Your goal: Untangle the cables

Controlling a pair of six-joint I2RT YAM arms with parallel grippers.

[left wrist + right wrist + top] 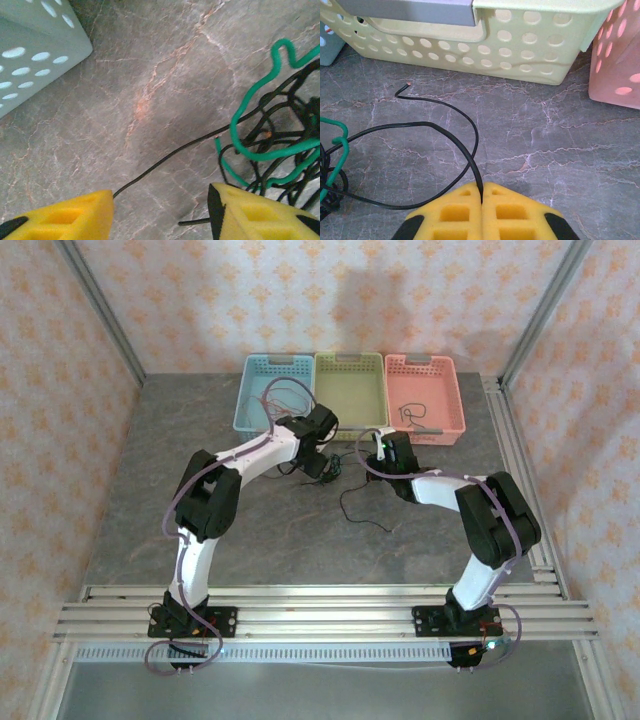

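Two claws working. Right claw point(482, 194) is clenched on a black cable point(475, 155), pinched right at its fingertips. The cable loops out ahead and to the left of it, bare end just short of the green basket point(530, 55). Pink basket point(620, 65) is ahead-right. Left claw point(160, 200) is released, fingers point(70, 215) apart, with a black strand point(150, 172) crossing the gap toward the cable clump point(285, 135) ahead-right. A green cable point(234, 127) winds through that clump. Blue basket point(35, 50) is ahead-left.
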